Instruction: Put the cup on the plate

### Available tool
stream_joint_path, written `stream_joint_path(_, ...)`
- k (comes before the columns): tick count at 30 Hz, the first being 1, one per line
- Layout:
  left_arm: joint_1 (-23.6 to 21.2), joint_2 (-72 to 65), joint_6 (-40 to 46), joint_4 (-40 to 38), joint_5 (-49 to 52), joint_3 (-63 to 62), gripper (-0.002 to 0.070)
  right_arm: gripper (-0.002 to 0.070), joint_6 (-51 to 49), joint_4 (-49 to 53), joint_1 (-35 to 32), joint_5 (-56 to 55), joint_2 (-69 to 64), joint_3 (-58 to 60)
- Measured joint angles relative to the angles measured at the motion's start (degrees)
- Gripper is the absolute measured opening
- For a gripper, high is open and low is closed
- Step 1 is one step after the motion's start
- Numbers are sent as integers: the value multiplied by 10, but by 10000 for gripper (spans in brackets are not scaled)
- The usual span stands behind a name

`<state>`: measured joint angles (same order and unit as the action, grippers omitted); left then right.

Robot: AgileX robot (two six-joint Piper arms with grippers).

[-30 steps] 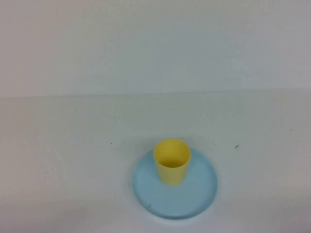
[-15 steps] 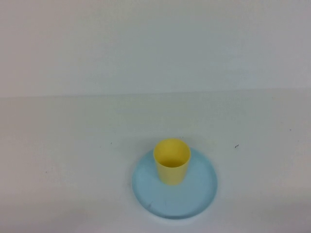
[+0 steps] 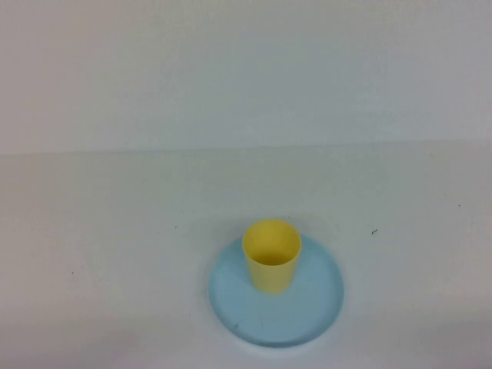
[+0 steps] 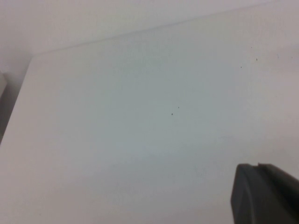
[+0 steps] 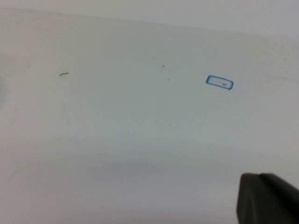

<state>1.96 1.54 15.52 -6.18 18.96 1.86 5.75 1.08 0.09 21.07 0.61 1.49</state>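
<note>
Cup (image 3: 271,256): upright on plate (image 3: 319,304) (task apparently done).
Left end effector (image 4: 266,193): closed, empty, parked.
Right end effector (image 5: 268,198): closed, empty, still moving slowly.

1 yellow cup (image 3: 271,256), upright, standing on the plate; 1 light blue round plate (image 3: 307,314); 1 white table (image 3: 108,231) under both; 2 grippers, seen only in their own wrist views: left gripper (image 4: 266,193) 1 dark tip at the picture's corner over bare table, right gripper (image 5: 267,198) same, 1 dark tip over bare table; 1 small blue-outlined rectangle mark (image 5: 219,82) on the table in right wrist view; several tiny dark specks, not counted exactly
</note>
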Motion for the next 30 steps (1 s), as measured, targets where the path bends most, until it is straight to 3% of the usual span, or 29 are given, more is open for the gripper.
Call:
stream_joint_path(9, 0, 0, 0, 0, 0, 0, 1, 0, 0, 0, -60, 0, 0, 0)
stream_joint_path(30, -12, 1, 0, 0, 0, 0, 1, 0, 0, 0, -64, 0, 0, 0)
